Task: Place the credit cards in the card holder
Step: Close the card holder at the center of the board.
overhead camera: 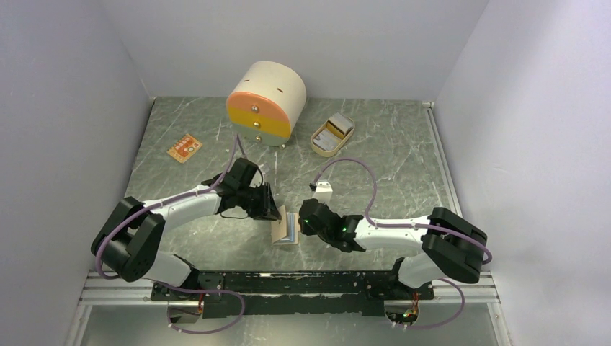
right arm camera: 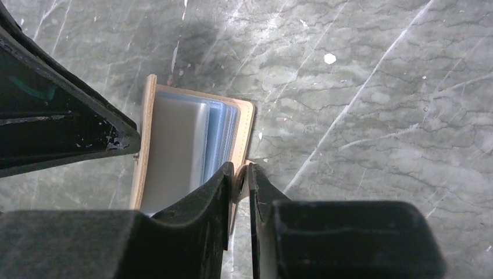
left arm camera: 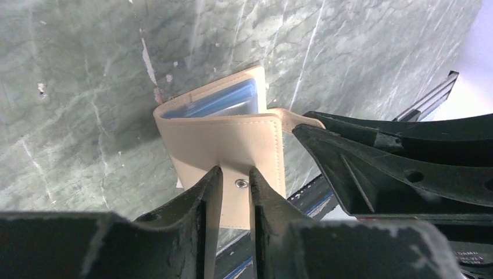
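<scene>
White link shells and black joint housings are seen on the left arm (overhead camera: 180, 205) and the right arm (overhead camera: 393, 229), purple cables (overhead camera: 349, 160) are looped along both, green lights (overhead camera: 344, 229) are lit near the right wrist, and the left claw (left arm camera: 235, 174) and right claw (right arm camera: 241, 171) are formed of matte black, scuffed, tapering fingers.

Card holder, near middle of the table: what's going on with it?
Only the right claw grips it. The left claw touches the card holder beside its snap stud; the right claw pinches the closing tab. It is partly open, plastic sleeves showing. Some cards lie in the oval tray at the back.
</scene>
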Controlling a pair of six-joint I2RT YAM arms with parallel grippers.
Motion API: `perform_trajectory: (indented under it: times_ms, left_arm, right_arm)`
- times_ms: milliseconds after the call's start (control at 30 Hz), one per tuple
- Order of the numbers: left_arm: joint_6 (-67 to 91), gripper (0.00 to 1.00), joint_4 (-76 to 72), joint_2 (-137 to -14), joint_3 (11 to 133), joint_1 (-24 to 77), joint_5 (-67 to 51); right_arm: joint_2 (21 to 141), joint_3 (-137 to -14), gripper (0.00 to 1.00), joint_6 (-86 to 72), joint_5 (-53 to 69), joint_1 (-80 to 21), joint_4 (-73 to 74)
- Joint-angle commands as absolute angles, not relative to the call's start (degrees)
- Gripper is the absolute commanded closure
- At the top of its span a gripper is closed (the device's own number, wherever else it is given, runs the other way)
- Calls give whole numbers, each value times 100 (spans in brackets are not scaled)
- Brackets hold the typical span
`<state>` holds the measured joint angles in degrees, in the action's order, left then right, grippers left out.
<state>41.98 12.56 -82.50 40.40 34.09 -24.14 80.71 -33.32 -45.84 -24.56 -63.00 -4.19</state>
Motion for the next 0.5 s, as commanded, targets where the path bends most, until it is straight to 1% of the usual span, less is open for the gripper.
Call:
perform_trajectory:
  times_ms: [0, 100, 200, 300, 367, 467]
  left_arm:
    - [4007, 75, 1460, -8250, 4161, 3404, -2186]
    - [3933, 78, 1528, -8452, 4217, 3410, -2169]
    - [3912, 77, 1468, -8524, 4173, 3409, -2180]
    - [3873, 76, 1480, -8586, 4199, 3403, -2195]
    - [3845, 75, 1482, -8638, 4218, 3410, -2210]
    - [3826, 73, 1491, -8672, 4219, 3402, -2191]
  right_arm:
    - [7868, -3357, 80, -4621, -2537, -6260, -382]
    - [7767, -3412, 74, -4649, -2623, -6258, -212]
    - [7648, -3422, 73, -4679, -2692, -6256, -76]
    - [7522, -3368, 78, -4693, -2707, -6250, -72]
    - [7511, -3377, 83, -4709, -2707, -6244, -26]
    - [7503, -3363, 87, -4704, -2679, -6241, -64]
